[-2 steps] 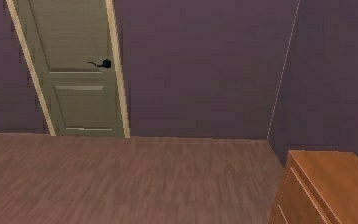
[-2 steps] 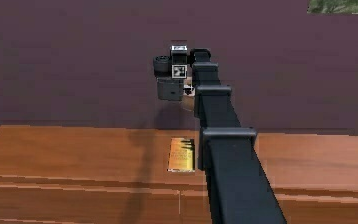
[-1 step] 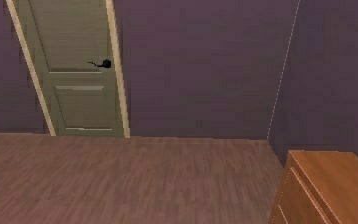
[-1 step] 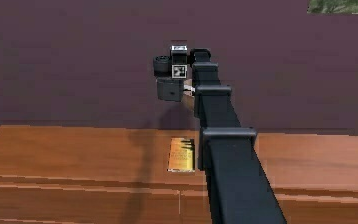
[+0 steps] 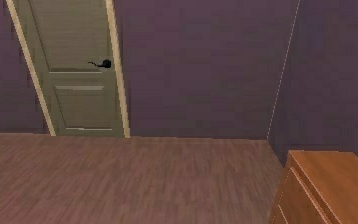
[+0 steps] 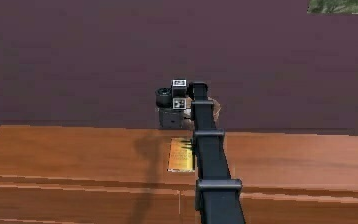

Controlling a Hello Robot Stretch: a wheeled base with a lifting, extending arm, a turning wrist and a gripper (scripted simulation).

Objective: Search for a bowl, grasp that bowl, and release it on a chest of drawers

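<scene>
Grey-green door [image 5: 72, 65], purple wall [image 5: 197, 60], wood floor [image 5: 137, 180]

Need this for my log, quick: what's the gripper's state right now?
Gripper: cannot be told whether it holds anything; it shows by the wooden chest top.

A dark square-section arm bar [image 6: 213, 165] with raised collar bands carries two small white squares with black marks [image 6: 181, 83] and the dark grey boxy housing [image 6: 170, 110] of the jaws.
</scene>
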